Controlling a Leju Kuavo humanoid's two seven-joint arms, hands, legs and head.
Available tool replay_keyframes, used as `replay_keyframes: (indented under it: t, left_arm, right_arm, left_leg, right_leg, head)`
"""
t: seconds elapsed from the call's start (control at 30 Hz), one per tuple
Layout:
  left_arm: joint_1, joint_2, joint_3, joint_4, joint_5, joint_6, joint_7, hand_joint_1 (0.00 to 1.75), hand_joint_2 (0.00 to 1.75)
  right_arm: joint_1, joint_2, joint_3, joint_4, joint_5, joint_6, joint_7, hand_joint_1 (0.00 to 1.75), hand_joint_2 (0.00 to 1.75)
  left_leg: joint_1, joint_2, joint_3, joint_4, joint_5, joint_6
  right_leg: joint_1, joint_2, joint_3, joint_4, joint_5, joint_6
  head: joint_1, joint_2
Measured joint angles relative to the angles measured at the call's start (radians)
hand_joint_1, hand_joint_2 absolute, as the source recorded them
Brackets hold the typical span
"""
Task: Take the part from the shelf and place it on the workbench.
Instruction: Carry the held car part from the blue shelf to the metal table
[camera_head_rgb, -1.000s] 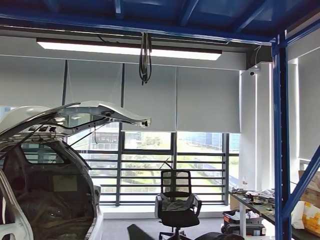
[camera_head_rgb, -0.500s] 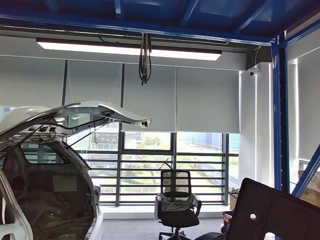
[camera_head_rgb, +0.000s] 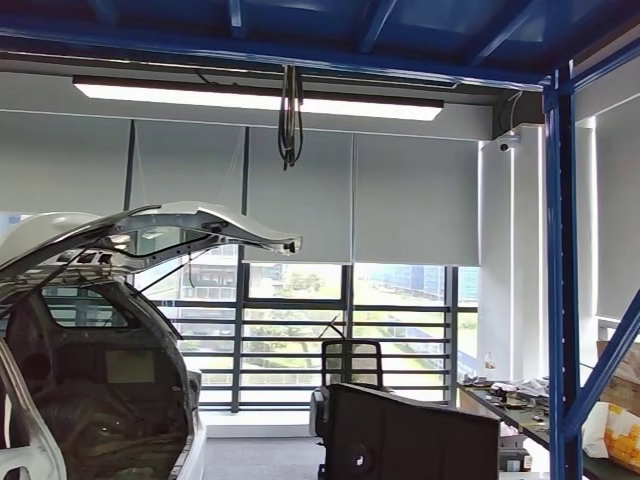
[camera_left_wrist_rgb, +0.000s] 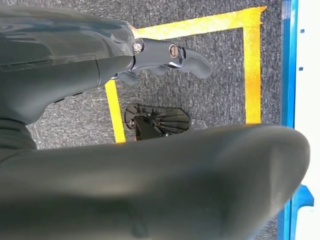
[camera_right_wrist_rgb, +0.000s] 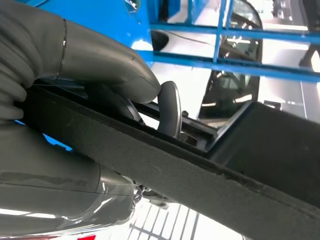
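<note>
Flat black felt-faced part (camera_head_rgb: 411, 438), round hole near lower edge, held upright and slightly tilted, edge clamped in right hand (camera_right_wrist_rgb: 75, 130).

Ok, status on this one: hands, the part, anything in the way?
Right hand grips the black panel by its edge. Left hand hangs over yellow floor tape, holding nothing. Panel low in head view, in front of the office chair. Workbench visible at right.

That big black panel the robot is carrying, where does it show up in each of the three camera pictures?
Head view: the black panel stands at bottom centre, in front of the office chair.
Left wrist view: I cannot tell it apart.
Right wrist view: its dark edge runs across, gripped by the right hand.
Shared landmark: the blue steel frame.
</note>
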Motion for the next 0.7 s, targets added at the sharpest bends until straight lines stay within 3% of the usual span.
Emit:
replay_keyframes:
  t: [0.3, 0.5, 0.57, 0.67, 0.7]
  left_arm:
    - [0.000, 0.000, -0.001, 0.000, -0.009, -0.008, 0.006, 0.00, 1.75]
    - [0.003, 0.002, -0.001, 0.000, -0.009, -0.009, 0.020, 0.00, 1.75]
    - [0.003, 0.002, 0.000, 0.000, -0.007, -0.009, 0.026, 0.00, 1.75]
    - [0.005, 0.003, 0.000, 0.000, -0.003, -0.009, 0.033, 0.00, 1.75]
    - [0.006, 0.003, 0.000, 0.000, -0.001, -0.010, 0.034, 0.00, 1.75]
  right_arm:
    - [-0.040, -0.040, 0.036, 0.015, -0.040, 0.008, 0.001, 1.75, 1.75]
    - [-0.040, -0.073, 0.036, 0.007, -0.088, 0.014, -0.001, 1.75, 1.75]
    - [-0.040, -0.084, 0.032, 0.000, -0.098, 0.016, -0.003, 1.75, 1.75]
    - [-0.034, -0.098, 0.027, -0.002, -0.104, 0.019, -0.005, 1.75, 1.75]
    - [-0.030, -0.101, 0.027, -0.001, -0.105, 0.020, -0.005, 1.75, 1.75]
  left_leg:
    - [-0.006, 0.000, 0.000, 0.001, -0.001, 0.002]
    - [-0.008, 0.001, 0.004, -0.006, 0.000, 0.013]
    - [-0.001, 0.003, 0.012, -0.016, 0.005, 0.020]
    - [0.003, 0.004, 0.015, -0.018, 0.006, 0.022]
    - [0.004, 0.004, 0.015, -0.018, 0.006, 0.022]
  right_leg:
    - [-0.005, 0.000, 0.000, -0.001, 0.000, 0.002]
    - [-0.011, 0.000, 0.001, 0.000, -0.004, 0.015]
    - [-0.011, 0.000, -0.019, 0.049, -0.037, 0.021]
    - [-0.017, 0.000, -0.116, 0.236, -0.116, 0.029]
    - [-0.019, 0.000, -0.140, 0.274, -0.119, 0.031]
  head:
    - [0.000, 0.000]
    - [0.000, 0.000]
    - [0.000, 0.000]
    - [0.000, 0.000]
    - [0.000, 0.000]
